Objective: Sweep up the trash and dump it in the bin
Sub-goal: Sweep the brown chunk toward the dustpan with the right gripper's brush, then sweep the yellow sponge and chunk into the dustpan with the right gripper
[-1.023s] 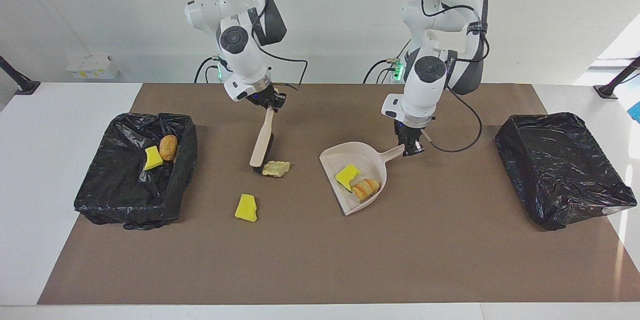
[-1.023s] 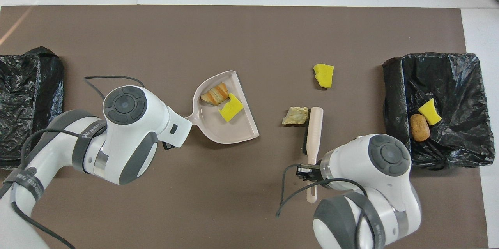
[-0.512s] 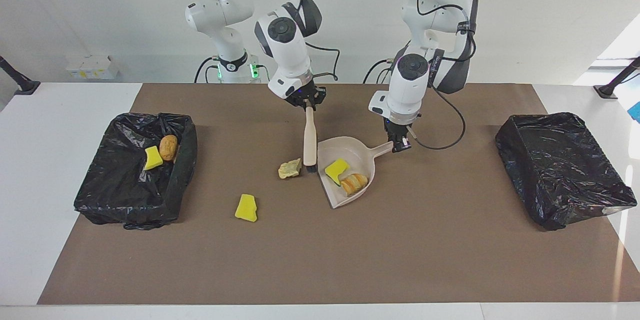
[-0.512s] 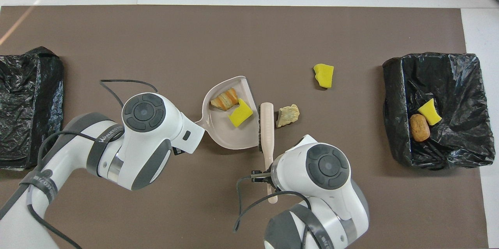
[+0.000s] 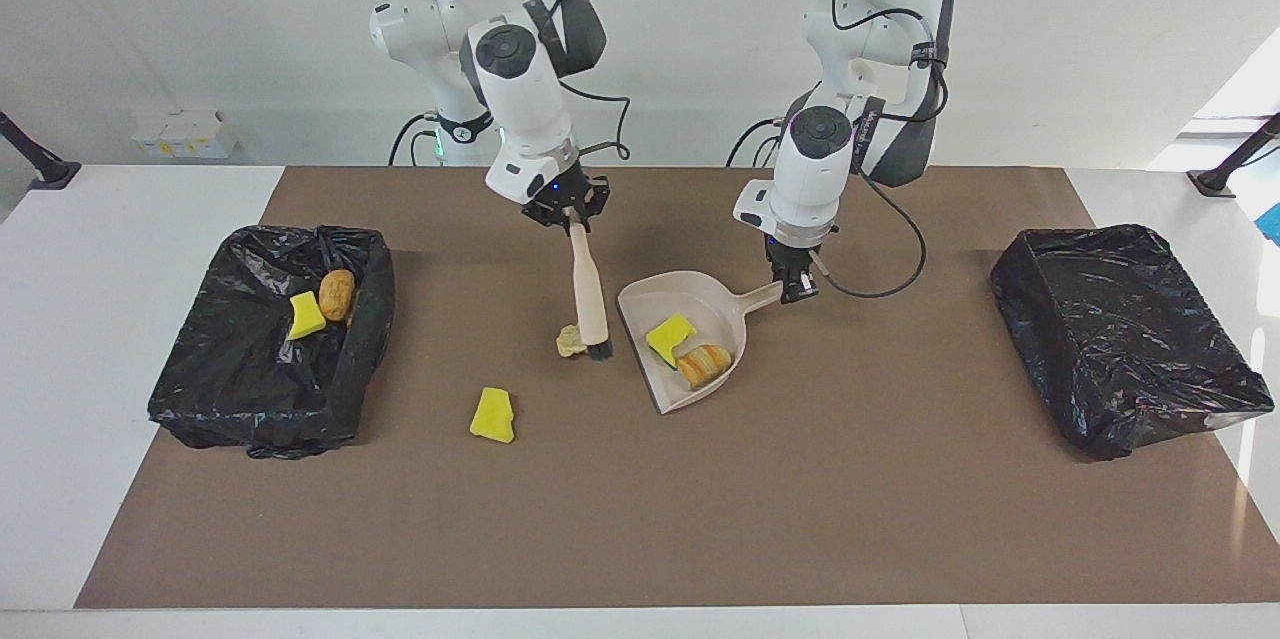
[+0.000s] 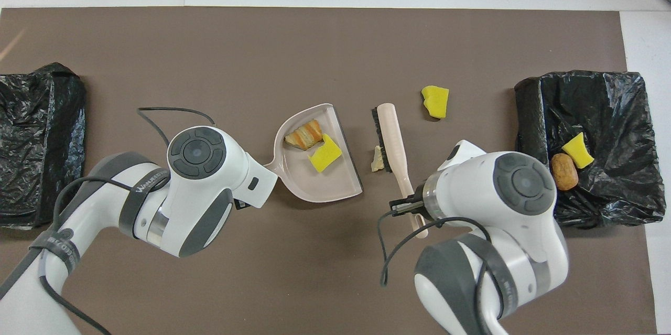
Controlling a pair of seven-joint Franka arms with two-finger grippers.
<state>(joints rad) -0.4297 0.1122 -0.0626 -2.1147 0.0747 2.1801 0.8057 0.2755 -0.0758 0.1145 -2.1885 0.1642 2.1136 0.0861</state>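
My right gripper [image 5: 572,219] is shut on the handle of the beige brush [image 5: 590,299] [image 6: 393,138], which is lifted above the mat. A pale lump of trash [image 5: 570,341] [image 6: 376,159] lies below its black bristles, partly hidden by the brush head. Close beside it lies the beige dustpan [image 5: 650,304] [image 6: 314,188]. It holds a yellow sponge chunk [image 5: 670,334] [image 6: 325,152] and a bread-like roll [image 5: 705,364] [image 6: 304,134]. My left gripper [image 5: 795,291] is shut on the dustpan's handle. Another yellow sponge chunk [image 5: 493,415] [image 6: 435,100] lies loose on the mat, farther from the robots.
A black-lined bin [image 5: 200,389] [image 6: 624,109] at the right arm's end holds a yellow chunk [image 5: 305,316] and a brown roll [image 5: 337,294]. A second black-lined bin [image 5: 1120,339] [image 6: 36,136] stands at the left arm's end. A brown mat [image 5: 640,519] covers the table.
The brush has swung from the dustpan's mouth back toward the right arm's end, across the pale lump. The dustpan has slid a little toward the brush.
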